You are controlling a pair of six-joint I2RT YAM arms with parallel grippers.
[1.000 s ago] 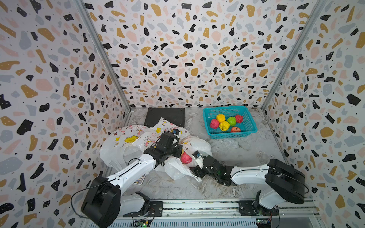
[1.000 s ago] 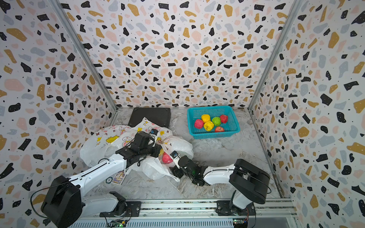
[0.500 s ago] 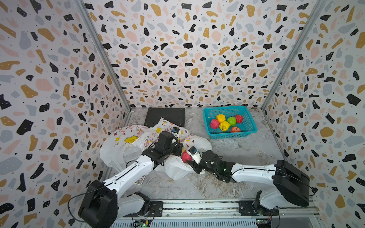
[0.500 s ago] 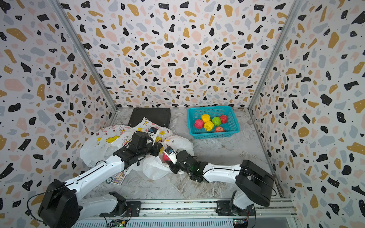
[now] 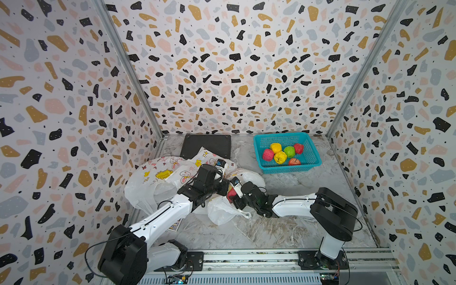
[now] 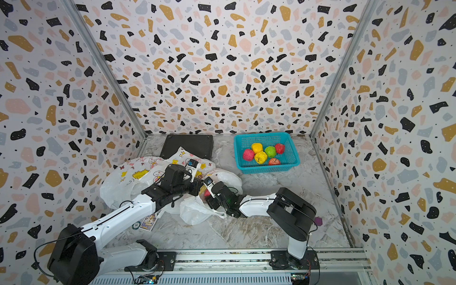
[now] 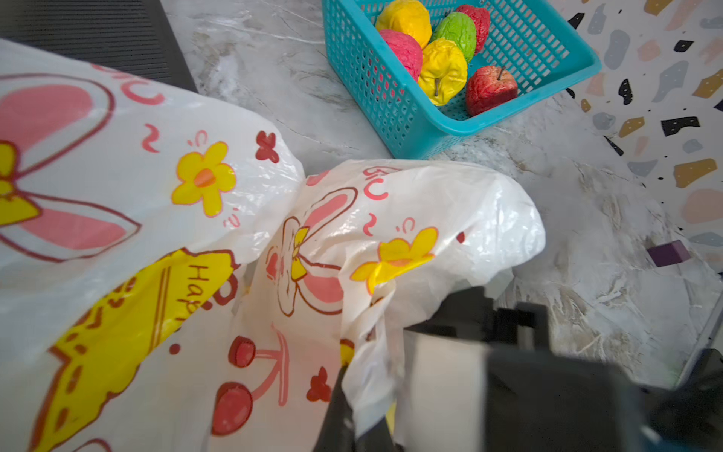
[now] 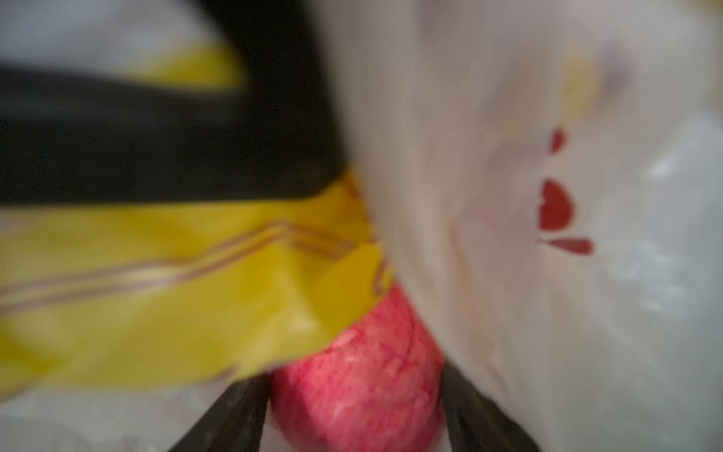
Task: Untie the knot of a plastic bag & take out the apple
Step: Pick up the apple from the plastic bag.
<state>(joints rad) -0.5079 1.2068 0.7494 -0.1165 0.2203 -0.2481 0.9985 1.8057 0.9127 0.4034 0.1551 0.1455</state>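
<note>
A white printed plastic bag point(image 5: 222, 212) lies at the front middle with its mouth held up. My left gripper point(image 5: 225, 186) is shut on a fold of the bag's rim point(image 7: 367, 395). A pink-red apple point(image 5: 230, 195) sits in the mouth and shows at the bottom middle of the right wrist view point(image 8: 360, 375). My right gripper point(image 8: 354, 395) reaches in from the right. Its dark fingers point(image 8: 234, 415) press against both sides of the apple. The knot does not show in any view.
A teal basket point(image 5: 291, 170) with several coloured apples stands at the back right. More printed bags point(image 5: 153, 177) are heaped at the left, and a black mat point(image 5: 207, 145) lies behind them. A small card point(image 5: 175, 224) lies by the left arm, a purple block point(image 6: 318, 221) beside the right arm.
My right gripper has moved forward and left into the bag's mouth and now has the apple between its fingers. The left gripper keeps its hold and has barely moved.
</note>
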